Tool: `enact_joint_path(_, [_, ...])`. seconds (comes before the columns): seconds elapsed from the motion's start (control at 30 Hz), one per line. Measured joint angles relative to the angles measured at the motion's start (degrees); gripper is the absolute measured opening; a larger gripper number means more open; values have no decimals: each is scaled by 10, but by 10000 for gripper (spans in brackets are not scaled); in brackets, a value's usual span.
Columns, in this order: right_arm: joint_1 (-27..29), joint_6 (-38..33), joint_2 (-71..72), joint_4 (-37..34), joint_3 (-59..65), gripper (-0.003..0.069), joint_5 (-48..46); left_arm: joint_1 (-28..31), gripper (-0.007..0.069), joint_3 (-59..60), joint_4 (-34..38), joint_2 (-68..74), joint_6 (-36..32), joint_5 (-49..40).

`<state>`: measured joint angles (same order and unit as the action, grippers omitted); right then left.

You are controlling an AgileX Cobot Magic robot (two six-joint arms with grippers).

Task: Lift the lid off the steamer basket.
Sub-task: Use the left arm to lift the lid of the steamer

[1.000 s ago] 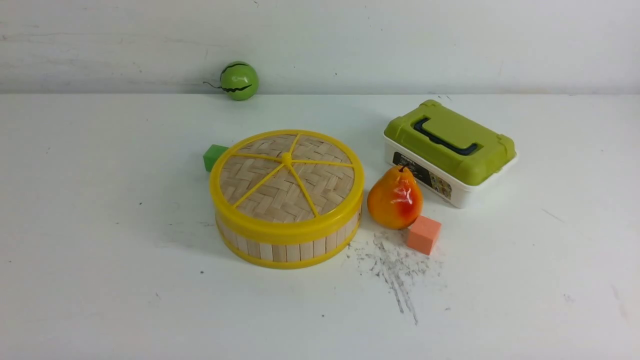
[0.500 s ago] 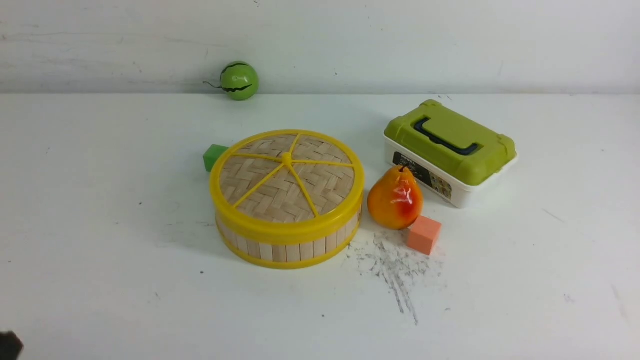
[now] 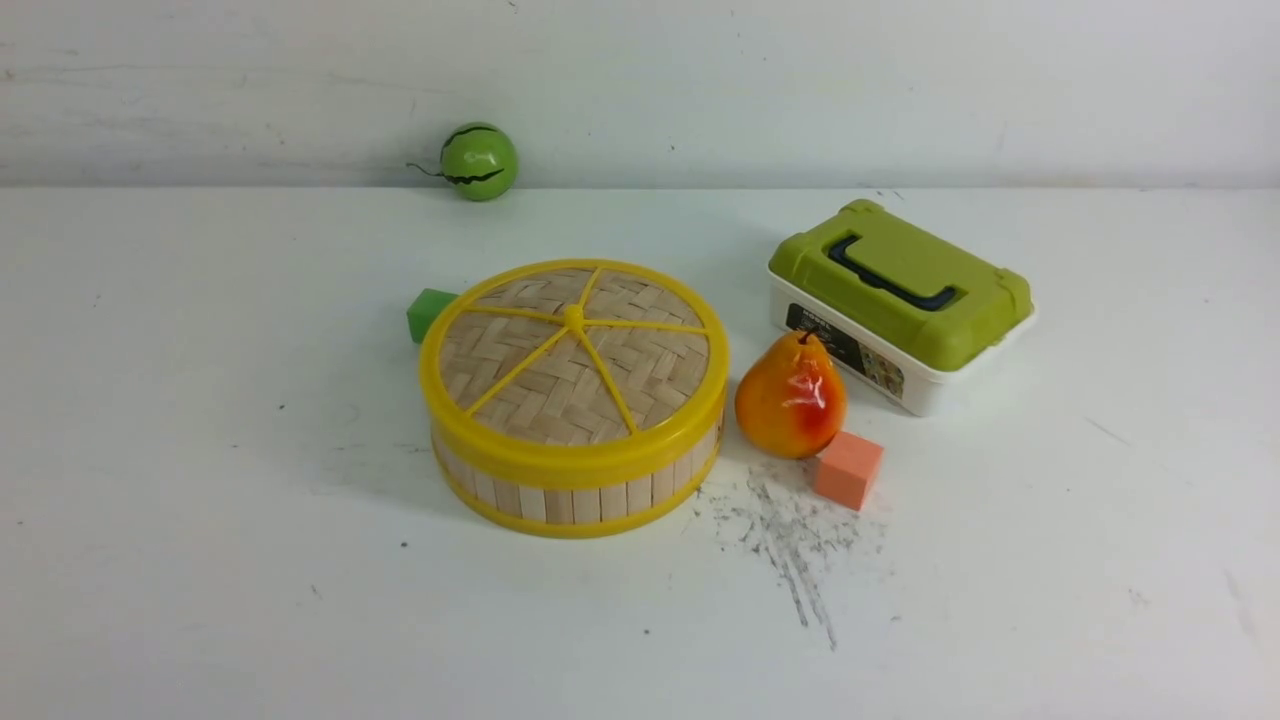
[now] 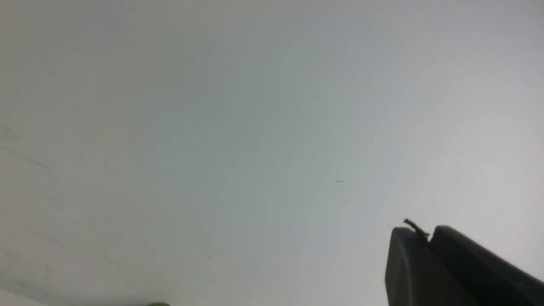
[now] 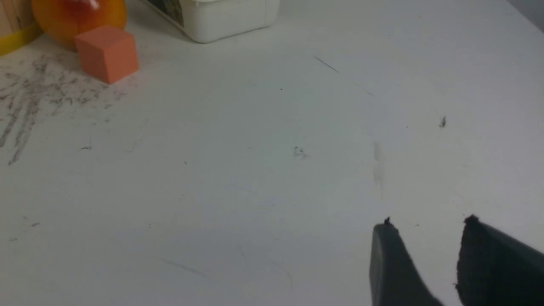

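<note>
The lid (image 3: 575, 355), woven bamboo with a yellow rim, spokes and centre knob, sits on the steamer basket (image 3: 575, 490) at the table's middle. Neither gripper shows in the front view. In the left wrist view my left gripper (image 4: 425, 236) has its jaws pressed together, empty, over bare white surface. In the right wrist view my right gripper (image 5: 427, 227) is open and empty above the bare table, well to the near right of the basket, whose yellow bottom rim (image 5: 12, 40) shows at the picture's edge.
An orange pear (image 3: 790, 397) and an orange cube (image 3: 847, 469) lie right of the basket. A white box with green lid (image 3: 900, 300) stands behind them. A green cube (image 3: 428, 312) touches the basket's far left. A green ball (image 3: 478, 161) sits by the back wall.
Half a second ago a dark tip showed at the front view's lower left corner; it is gone now. The basket, lid and other objects have not moved.
</note>
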<state>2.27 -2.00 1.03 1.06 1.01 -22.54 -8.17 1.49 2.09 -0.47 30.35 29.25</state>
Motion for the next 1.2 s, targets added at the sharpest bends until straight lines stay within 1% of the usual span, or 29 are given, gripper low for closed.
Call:
enact_joint_path(0.03, [0,0,0,0,0,239,0,0,57,-4,-12,0,22,-15])
enact_joint_path(0.07, [0,0,0,0,0,239,0,0,57,-20,-43,0,57,-49])
enact_joint_path(0.13, [0,0,0,0,0,239,0,0,47,-56,-100,0,89,-108])
enact_joint_path(0.2, [0,0,0,0,0,239,0,0,9,-127,-154,9,113,-210])
enact_joint_path(0.23, [0,0,0,0,0,239,0,0,4,-143,-162,15,117,-220])
enact_joint_path(0.27, [0,0,0,0,0,239,0,0,-13,-209,-186,50,129,-332])
enact_joint_path(0.3, [0,0,0,0,0,239,0,0,-13,-217,-188,56,129,-345])
enact_joint_path(0.33, [0,0,0,0,0,239,0,0,-13,-274,-201,102,133,-438])
enact_joint_path(0.43, [0,0,0,0,0,239,0,0,-13,-379,-217,222,135,-607])
enact_joint_path(0.5, [0,0,0,0,0,239,0,0,-13,-415,-221,287,135,-655])
enact_joint_path(0.57, [0,0,0,0,0,239,0,0,-13,-430,-220,327,135,-673])
enact_joint_path(0.6, [0,0,0,0,0,239,0,0,-13,-440,-212,377,135,-685])
enact_joint_path(0.7, [0,0,0,0,0,239,0,0,-13,-446,-160,462,91,-709])
enact_joint_path(0.77, [0,0,0,0,0,239,0,0,-13,-456,-74,529,7,-734])
enact_joint_path(0.8, [0,0,0,0,0,239,0,0,-13,-460,-46,548,-31,-740])
enact_joint_path(0.87, [0,0,0,0,0,239,0,0,-13,-481,64,610,-134,-768])
enact_joint_path(0.9, [0,0,0,0,0,239,0,0,-13,-491,105,630,-185,-778])
enact_joint_path(1.03, [0,0,0,0,0,239,0,0,-13,-548,270,705,-325,-817])
enact_joint_path(1.1, [0,0,0,0,0,239,0,0,-13,-588,332,743,-371,-838])
enact_joint_path(1.2, [0,0,0,0,0,239,0,0,-13,-636,361,783,-388,-861])
